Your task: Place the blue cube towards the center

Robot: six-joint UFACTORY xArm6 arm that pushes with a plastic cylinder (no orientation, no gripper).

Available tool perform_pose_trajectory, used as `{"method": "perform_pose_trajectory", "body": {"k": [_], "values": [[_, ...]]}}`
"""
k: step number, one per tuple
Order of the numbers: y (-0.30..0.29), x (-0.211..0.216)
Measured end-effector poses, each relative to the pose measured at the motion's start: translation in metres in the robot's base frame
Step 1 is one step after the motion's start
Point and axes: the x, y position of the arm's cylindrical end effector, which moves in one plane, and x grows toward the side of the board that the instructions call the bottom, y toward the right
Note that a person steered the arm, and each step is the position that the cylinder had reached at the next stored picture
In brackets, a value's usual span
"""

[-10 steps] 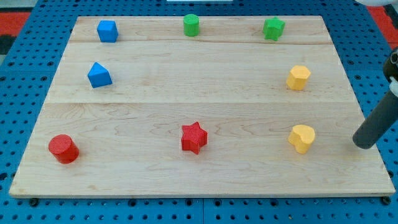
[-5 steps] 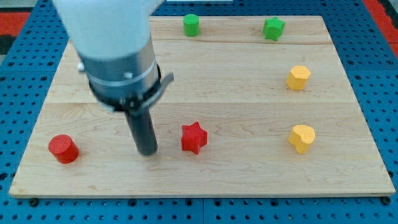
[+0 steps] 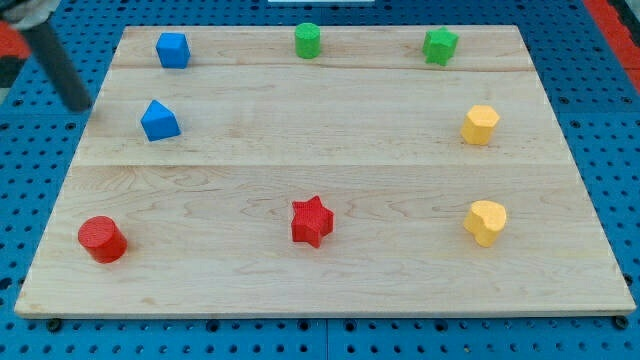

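Observation:
The blue cube sits near the board's top left corner. A second blue block with a peaked top lies below it. My rod comes in from the view's top left, and my tip is just off the board's left edge, to the left of the peaked blue block and below-left of the blue cube. It touches no block.
A green cylinder and a green star sit along the top. A yellow hexagon and a yellow heart are at the right. A red star and a red cylinder lie near the bottom. The wooden board rests on blue pegboard.
My rod moved from the board's right edge, across the lower middle, to the far upper left beyond the board's edge. No block has moved.

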Motion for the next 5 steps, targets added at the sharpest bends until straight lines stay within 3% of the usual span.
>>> {"method": "perform_pose_trajectory", "body": {"k": [1,4,5], "values": [[0.014,-0.06],[0.014,-0.06],[0.059,-0.083]]}}
